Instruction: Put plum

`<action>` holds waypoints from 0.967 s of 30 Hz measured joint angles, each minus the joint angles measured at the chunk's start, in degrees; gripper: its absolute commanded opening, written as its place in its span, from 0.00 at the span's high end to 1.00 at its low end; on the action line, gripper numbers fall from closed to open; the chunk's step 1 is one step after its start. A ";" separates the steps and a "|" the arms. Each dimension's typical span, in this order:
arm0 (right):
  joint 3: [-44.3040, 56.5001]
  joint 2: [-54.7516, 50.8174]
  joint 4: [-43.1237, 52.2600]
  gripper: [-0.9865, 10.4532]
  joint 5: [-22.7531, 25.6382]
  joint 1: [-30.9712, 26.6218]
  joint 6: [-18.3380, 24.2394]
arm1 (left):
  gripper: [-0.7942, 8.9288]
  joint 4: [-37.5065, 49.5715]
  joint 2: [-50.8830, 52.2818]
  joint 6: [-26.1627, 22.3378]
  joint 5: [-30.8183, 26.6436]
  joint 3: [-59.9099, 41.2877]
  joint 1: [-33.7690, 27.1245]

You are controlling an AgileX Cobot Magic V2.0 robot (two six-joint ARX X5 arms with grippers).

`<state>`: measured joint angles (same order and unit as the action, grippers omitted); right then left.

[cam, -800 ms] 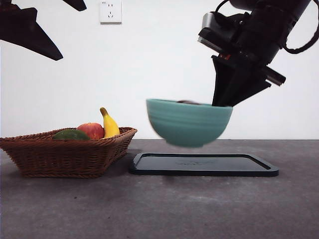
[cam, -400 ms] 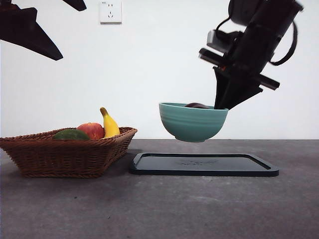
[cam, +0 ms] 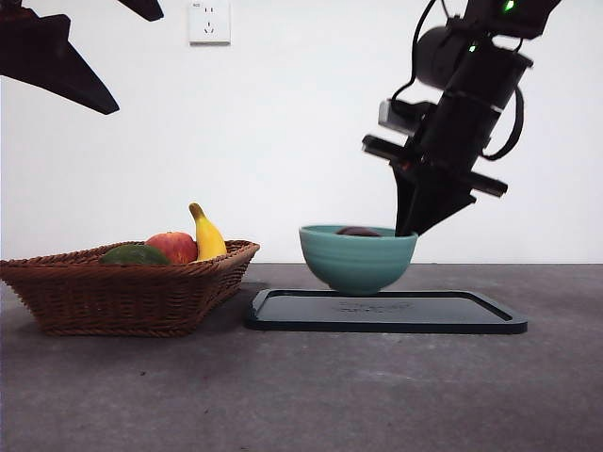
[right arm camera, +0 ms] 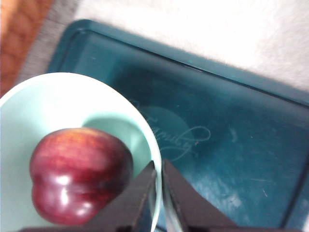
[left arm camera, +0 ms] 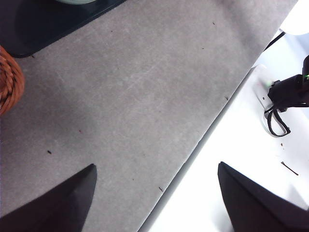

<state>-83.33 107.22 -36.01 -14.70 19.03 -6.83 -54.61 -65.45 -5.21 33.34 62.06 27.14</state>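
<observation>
Grey table (cam: 301, 386) — wicker basket (cam: 122, 292) and black tray (cam: 386, 311) on it.

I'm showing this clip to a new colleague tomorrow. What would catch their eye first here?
Most striking is the right hand pinching the rim of the teal bowl, which sits low over the black tray with the plum inside. Beside the tray stands a wicker basket holding a banana, a red apple and a green fruit.

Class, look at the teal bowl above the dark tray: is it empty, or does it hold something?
Not empty. The bowl holds the plum, its top showing above the rim in the front view. The right gripper is shut on the bowl's rim.
</observation>
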 measured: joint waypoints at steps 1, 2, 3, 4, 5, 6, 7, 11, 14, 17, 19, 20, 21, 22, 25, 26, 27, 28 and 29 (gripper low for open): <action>-0.11 0.48 0.00 0.90 0.13 0.00 0.07 | 0.50 0.00 0.00 0.00 0.02 0.00 0.00; -0.11 0.90 0.02 0.90 0.57 0.00 0.17 | 0.50 0.00 0.00 0.00 0.00 0.00 0.00; -0.13 1.27 0.02 0.90 1.33 0.00 0.42 | 0.50 0.00 0.00 0.00 0.02 0.00 0.00; -0.13 1.51 0.00 0.90 1.79 0.00 0.52 | 0.50 0.00 0.00 0.00 0.00 0.00 0.00; -0.15 1.75 -0.02 0.90 2.29 -0.02 0.61 | 0.50 0.02 0.00 0.00 0.02 0.00 0.00; -0.22 2.01 0.00 0.90 2.62 -0.09 0.66 | 0.50 0.00 0.00 0.00 0.00 0.00 0.00; -0.28 2.23 0.02 0.90 2.78 -0.22 0.68 | 0.50 0.00 0.00 0.00 0.00 0.00 0.00; -0.31 2.97 0.00 0.90 2.75 -0.68 0.83 | 0.50 0.04 0.00 0.00 0.00 0.00 0.00; -0.31 3.02 0.02 0.90 2.78 -0.72 0.92 | 0.50 0.04 0.00 0.00 0.00 0.00 0.00; -0.31 3.02 0.02 0.90 2.78 -0.72 1.01 | 0.50 0.02 0.00 0.00 0.00 0.00 0.00; -0.31 3.02 0.00 0.90 2.78 -0.72 1.01 | 0.50 0.02 0.00 0.00 0.00 0.00 0.00; -0.31 3.02 0.00 0.89 2.78 -0.70 1.01 | 0.50 0.02 0.00 0.00 0.00 0.00 0.00; -0.31 3.02 0.00 0.86 2.78 -0.70 1.01 | 0.50 0.02 0.00 0.00 0.02 0.00 0.00; -0.31 3.02 0.00 0.83 2.75 -0.72 1.01 | 0.50 0.02 0.00 0.00 0.00 0.00 0.00; -0.33 3.02 0.02 0.77 2.80 -0.70 0.96 | 0.50 0.04 0.00 0.00 0.00 0.00 0.00; -0.33 3.02 0.00 0.77 2.80 -0.70 0.96 | 0.50 0.02 0.00 0.00 0.00 0.00 0.00; -0.33 3.02 0.00 0.77 2.82 -0.70 0.96 | 0.50 0.02 0.00 0.00 0.00 0.00 0.00; -0.33 3.02 0.00 0.77 2.82 -0.72 0.96 | 0.50 0.02 0.00 0.00 0.00 0.00 0.00; -0.33 3.02 0.00 0.77 2.82 -0.70 0.96 | 0.50 0.02 0.00 0.00 0.00 0.00 0.00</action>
<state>-83.66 110.24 -36.01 -11.88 18.33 -5.87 -54.59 -65.45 -5.21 33.34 62.06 27.14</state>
